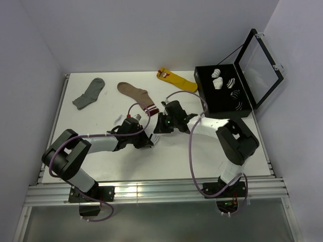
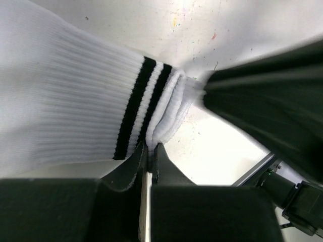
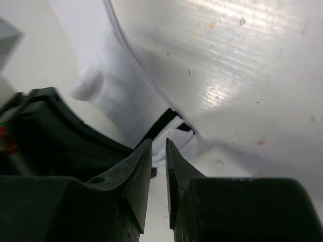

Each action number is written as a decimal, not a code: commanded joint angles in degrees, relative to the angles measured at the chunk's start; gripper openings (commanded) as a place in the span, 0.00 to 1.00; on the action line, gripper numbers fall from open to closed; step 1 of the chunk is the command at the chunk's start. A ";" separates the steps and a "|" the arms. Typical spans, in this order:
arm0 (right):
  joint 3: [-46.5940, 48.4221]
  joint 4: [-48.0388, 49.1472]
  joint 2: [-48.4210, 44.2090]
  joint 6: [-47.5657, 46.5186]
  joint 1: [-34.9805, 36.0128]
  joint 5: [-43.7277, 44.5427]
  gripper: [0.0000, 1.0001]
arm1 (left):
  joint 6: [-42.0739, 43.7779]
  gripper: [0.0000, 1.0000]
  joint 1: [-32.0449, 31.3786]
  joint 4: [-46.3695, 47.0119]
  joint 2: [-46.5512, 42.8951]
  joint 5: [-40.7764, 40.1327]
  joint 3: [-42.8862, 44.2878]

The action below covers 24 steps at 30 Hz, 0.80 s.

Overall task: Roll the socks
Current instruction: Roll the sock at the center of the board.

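Left gripper [image 2: 149, 151] clamps striped sock [image 2: 65, 111] at cuff; right gripper [image 3: 159, 143], nearly closed, touches it.

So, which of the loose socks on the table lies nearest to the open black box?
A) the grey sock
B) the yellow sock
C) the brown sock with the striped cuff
B: in the top view the yellow sock lies just beside the left wall of the black box, while the brown sock and the grey sock lie farther to the left.
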 commanded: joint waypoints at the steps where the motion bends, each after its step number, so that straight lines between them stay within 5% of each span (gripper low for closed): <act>1: -0.99 -2.40 -8.12 -2.03 0.36 6.60 0.25 | -0.41 0.00 0.82 0.01 0.62 0.08 -0.92; 24: -4.68 3.13 -1.37 0.17 0.19 -0.50 0.26 | -1.12 0.00 1.26 1.51 0.53 1.93 -1.27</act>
